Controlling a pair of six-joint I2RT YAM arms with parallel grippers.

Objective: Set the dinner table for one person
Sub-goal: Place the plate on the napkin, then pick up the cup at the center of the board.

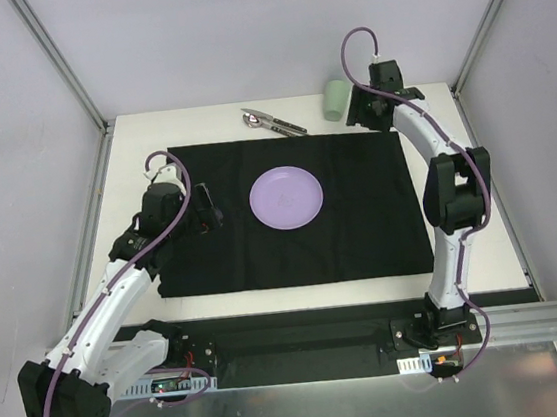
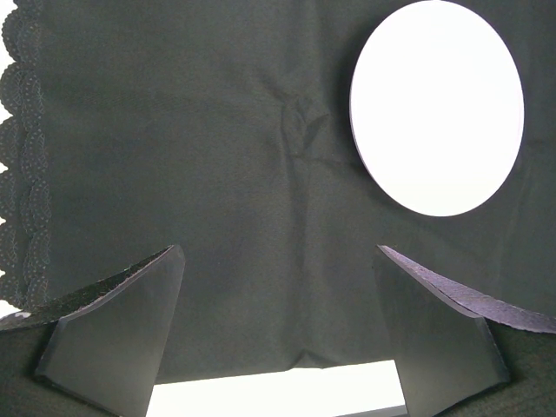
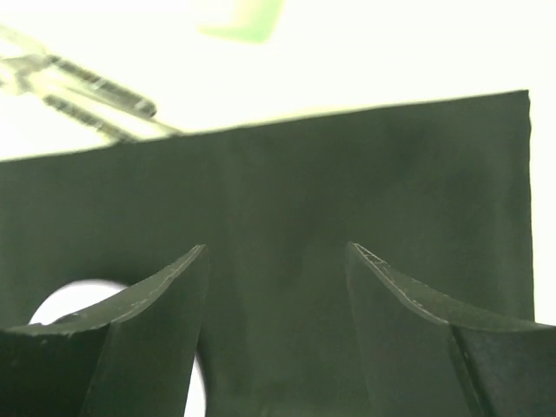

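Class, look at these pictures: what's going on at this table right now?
Two robot arms are setting the dinner table. A purple plate sits centred on the black mat; cutlery and a pale green cup lie on bare table beyond its far edge. Both hold nothing: the left fingers hang open over the mat beside the plate, the right fingers open at the mat's far right corner, near the cup.

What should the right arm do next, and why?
Probably reach the right gripper toward the green cup close by. Its jaws stand open and empty, the plate is on the black mat, while cup and cutlery lie beyond the mat's far edge.
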